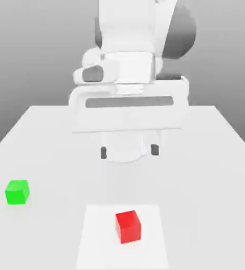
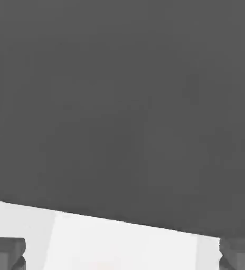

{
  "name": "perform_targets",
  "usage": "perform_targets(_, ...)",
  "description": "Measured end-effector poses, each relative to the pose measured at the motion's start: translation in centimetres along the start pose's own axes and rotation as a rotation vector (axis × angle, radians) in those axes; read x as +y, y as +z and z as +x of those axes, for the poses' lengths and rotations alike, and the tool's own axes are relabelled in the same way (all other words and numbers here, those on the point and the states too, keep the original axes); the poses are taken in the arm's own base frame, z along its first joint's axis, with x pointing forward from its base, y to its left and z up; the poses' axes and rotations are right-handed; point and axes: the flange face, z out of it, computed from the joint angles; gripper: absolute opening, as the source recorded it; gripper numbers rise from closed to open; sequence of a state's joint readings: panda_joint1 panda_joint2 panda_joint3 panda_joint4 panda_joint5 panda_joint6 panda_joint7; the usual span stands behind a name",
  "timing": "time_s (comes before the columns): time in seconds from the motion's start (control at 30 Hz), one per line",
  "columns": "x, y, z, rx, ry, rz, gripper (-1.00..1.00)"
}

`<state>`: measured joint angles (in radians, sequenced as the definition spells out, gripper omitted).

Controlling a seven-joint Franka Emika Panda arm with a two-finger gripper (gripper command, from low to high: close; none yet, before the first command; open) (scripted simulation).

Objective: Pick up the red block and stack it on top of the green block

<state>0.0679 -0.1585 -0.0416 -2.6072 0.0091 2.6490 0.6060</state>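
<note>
The red block [image 1: 128,226] rests on a lighter square patch [image 1: 101,248] near the table's front edge in the exterior view. The green block [image 1: 17,192] sits on the table at the exterior view's left, well apart from the red one. My gripper [image 1: 129,151] hangs above the middle of the table, behind the red block, with its dark fingertips [image 1: 103,153] spread wide and nothing between them. In the hand view the two fingertips [image 2: 7,252] stand far apart at the frame's corners over the white table.
The white table [image 1: 209,174] stretches wide around both blocks. The arm's white body [image 1: 130,100] rises behind the gripper at the table's back. A grey backdrop [image 2: 119,105] lies beyond the table's edge.
</note>
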Motion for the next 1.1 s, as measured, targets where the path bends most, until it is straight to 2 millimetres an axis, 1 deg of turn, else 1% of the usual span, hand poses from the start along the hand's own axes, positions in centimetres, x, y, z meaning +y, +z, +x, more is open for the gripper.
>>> perform_targets(0.1,1.6,5.7,-2.5,-0.082,-0.037,-0.060,0.00)
perform_targets(0.17,2.9,9.2,-4.4,-0.136,-0.060,-0.100,0.00)
perform_targets(0.23,3.5,11.7,-5.2,-0.155,-0.068,-0.115,0.00)
perform_targets(0.37,4.2,16.0,-6.1,-0.161,-0.070,-0.119,0.00)
perform_targets(0.4,4.3,16.8,-6.3,-0.161,-0.070,-0.119,-1.00)
perform_targets(0.57,4.3,16.8,-6.3,-0.162,-0.070,-0.119,-1.00)
perform_targets(0.6,4.4,17.2,-6.4,-0.162,-0.070,-0.119,-1.00)
perform_targets(0.63,4.3,16.9,-6.3,-0.162,-0.070,-0.119,-1.00)
perform_targets(0.7,4.1,15.3,-6.0,-0.162,-0.071,-0.119,-1.00)
perform_targets(0.8,3.7,12.4,-5.5,-0.162,-0.071,-0.119,-1.00)
perform_targets(0.83,4.0,11.5,-5.2,-0.161,-0.055,-0.121,-1.00)
perform_targets(0.9,8.0,10.4,-2.6,-0.148,0.109,-0.136,-1.00)
perform_targets(0.97,12.6,9.4,-0.4,-0.132,0.297,-0.153,-1.00)
perform_targets(1.03,17.3,8.5,1.2,-0.117,0.484,-0.168,-1.00)
perform_targets(1.1,22.1,7.5,2.1,-0.102,0.673,-0.180,-1.00)
